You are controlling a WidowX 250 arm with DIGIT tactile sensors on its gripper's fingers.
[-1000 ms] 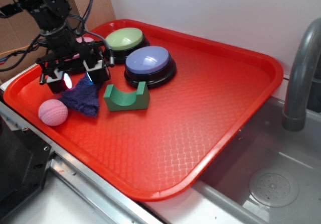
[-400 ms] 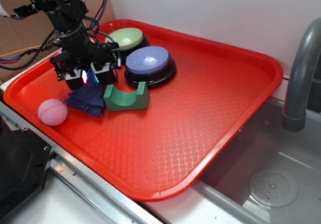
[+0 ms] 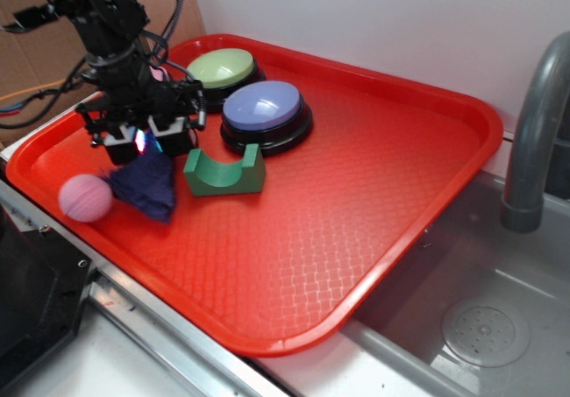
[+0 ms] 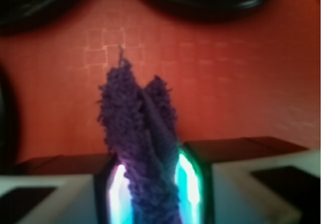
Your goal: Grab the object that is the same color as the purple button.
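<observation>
Purple fuzzy cloth (image 4: 143,148) in claw (image 4: 150,184)

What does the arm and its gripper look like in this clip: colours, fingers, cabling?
The arm is black, built of boxy segments, with loose black cables looping beside it. The gripper has two blocky fingers, black with white faces. Their inner pads glow cyan-green with a pink tinge. No markings are legible.

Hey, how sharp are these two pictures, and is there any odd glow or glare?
Wrist view: soft and blurred throughout; cyan-magenta light glows from the pincer pads beside the purple cloth. Exterior view: mostly sharp, evenly lit, the pink ball slightly smeared, mild sheen on the purple button.
</observation>
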